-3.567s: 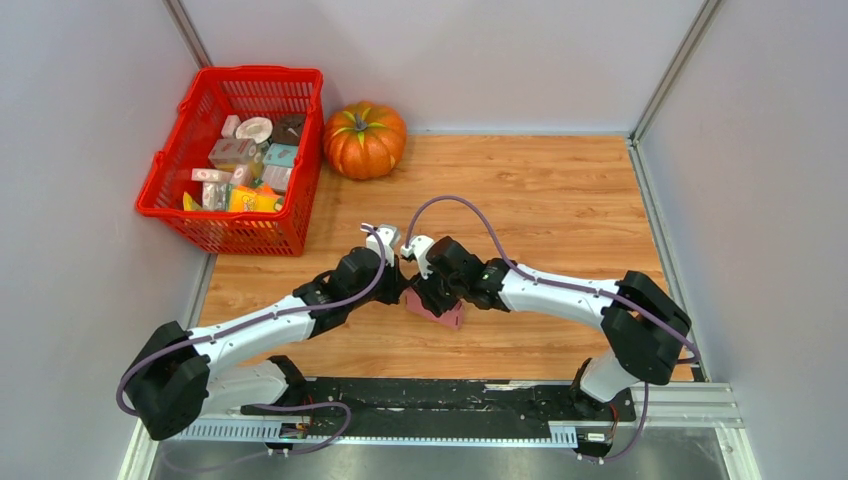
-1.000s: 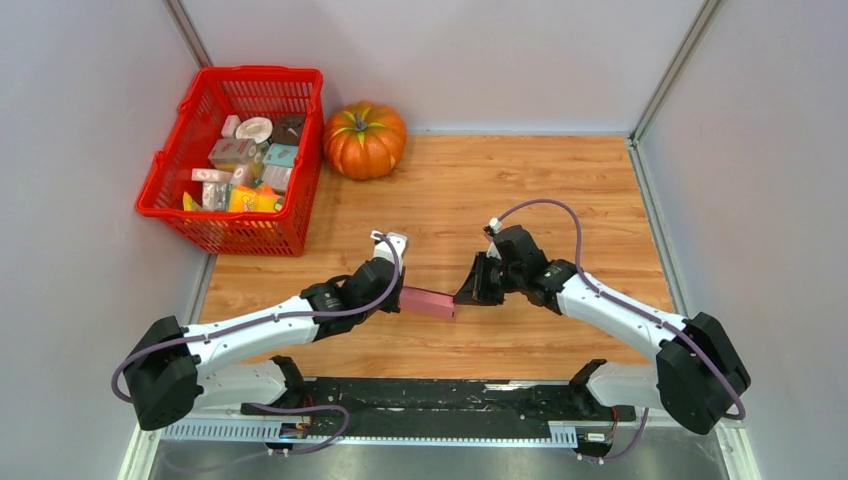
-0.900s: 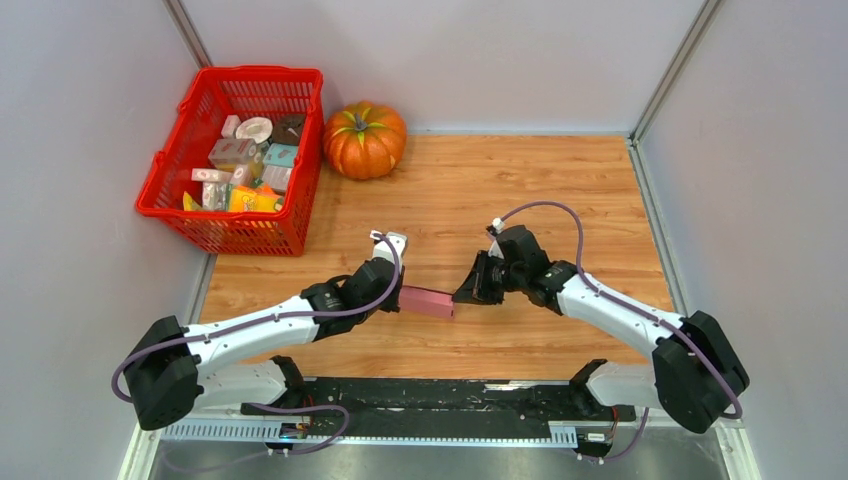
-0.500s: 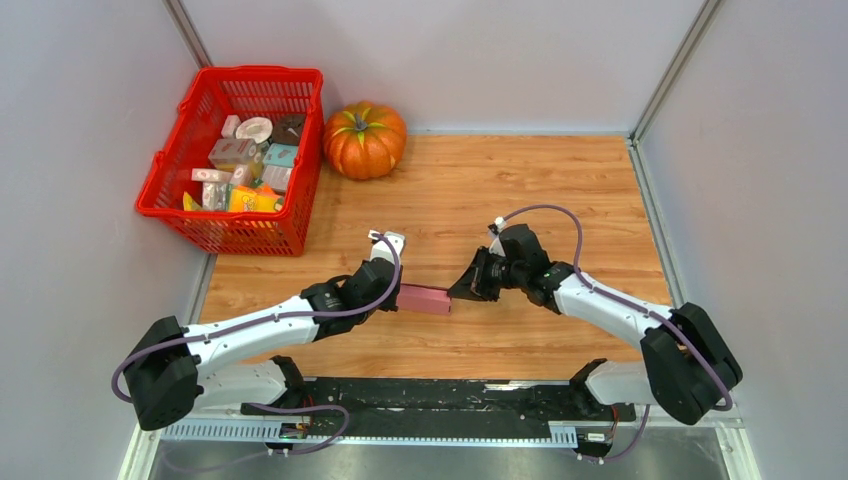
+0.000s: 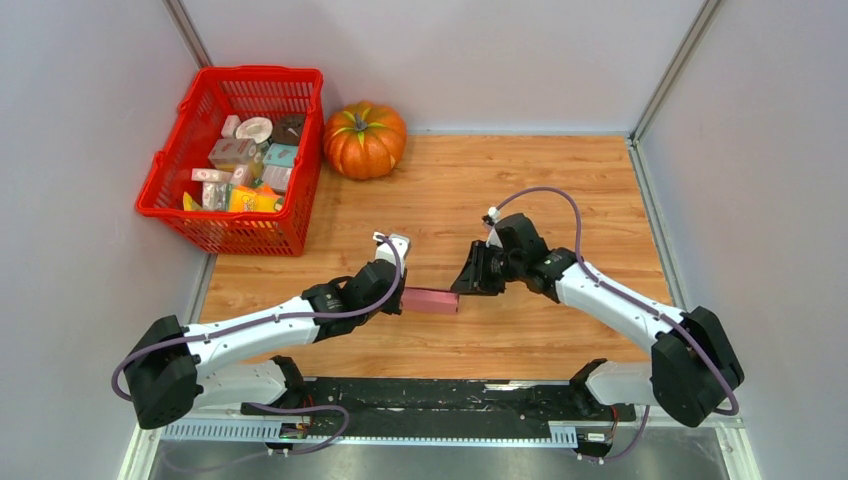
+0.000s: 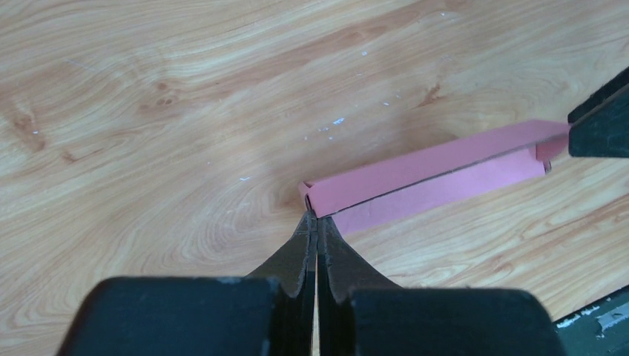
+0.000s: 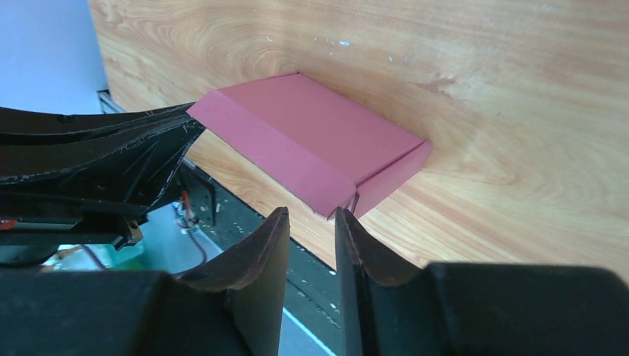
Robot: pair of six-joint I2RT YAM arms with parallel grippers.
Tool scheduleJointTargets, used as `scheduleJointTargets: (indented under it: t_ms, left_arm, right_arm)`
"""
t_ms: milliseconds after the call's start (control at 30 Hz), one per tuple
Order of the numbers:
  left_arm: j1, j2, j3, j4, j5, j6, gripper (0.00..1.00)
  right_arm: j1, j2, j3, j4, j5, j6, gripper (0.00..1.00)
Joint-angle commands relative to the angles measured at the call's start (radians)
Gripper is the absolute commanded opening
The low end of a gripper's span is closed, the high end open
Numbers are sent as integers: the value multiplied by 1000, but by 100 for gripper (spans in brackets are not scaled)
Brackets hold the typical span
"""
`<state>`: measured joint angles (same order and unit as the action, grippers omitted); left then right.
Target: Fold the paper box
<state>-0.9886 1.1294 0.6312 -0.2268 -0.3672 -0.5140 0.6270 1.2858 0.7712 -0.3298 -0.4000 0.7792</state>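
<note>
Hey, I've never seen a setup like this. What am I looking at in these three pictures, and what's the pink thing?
Two robot arms, left and right, are bolted at the near edge of a wooden table. One picture looks down from above; the other two come from cameras on each wrist, so the black fingers there are that arm's own. A red basket of small packages and a pumpkin stand at the back. The pink thing is a thin card box. The left end effector is pinched shut on one end; the right end effector sits at the other end, fingers slightly apart.
</note>
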Motion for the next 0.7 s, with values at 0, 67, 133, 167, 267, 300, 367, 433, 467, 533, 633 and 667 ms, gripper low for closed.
scheduleJointTargets:
  t_ms: [0,67,133,167,267,300,367,433,467,533,633,667]
  left_arm:
    - [-12,18,19,-16,66,-11,0]
    - [-12,20,21,-16,68,-11,0]
    - [-12,18,22,-16,65,-11,0]
    - [-12,18,22,-19,62,-11,0]
    - [-12,15,25,-28,60,-12,0]
    - [-12,15,27,-29,59,-12,0]
    - [-12,17,28,-31,57,-14,0]
    - [-12,21,32,-29,59,-17,0]
    - [-12,24,35,-29,62,-18,0]
    - [-12,27,36,-29,63,-18,0]
    - [-12,27,39,-32,63,-17,0]
    - [-12,27,38,-34,62,-17,0]
  right_arm:
    - [7,-34,77,-137,75,-159,33]
    - [8,-29,89,-133,73,-162,33]
    - [13,-19,109,-140,87,-173,31]
    - [19,-13,115,-152,93,-182,29]
    - [34,-6,126,-170,115,-198,28]
    - [37,-12,125,-172,112,-205,30]
    - [49,-19,120,-175,99,-204,38]
    - [65,-17,123,-184,108,-201,39]
    - [86,-11,128,-198,122,-199,39]
    - [103,-2,137,-207,157,-196,38]
    - [125,12,142,-203,176,-189,34]
    - [132,17,143,-198,176,-186,31]
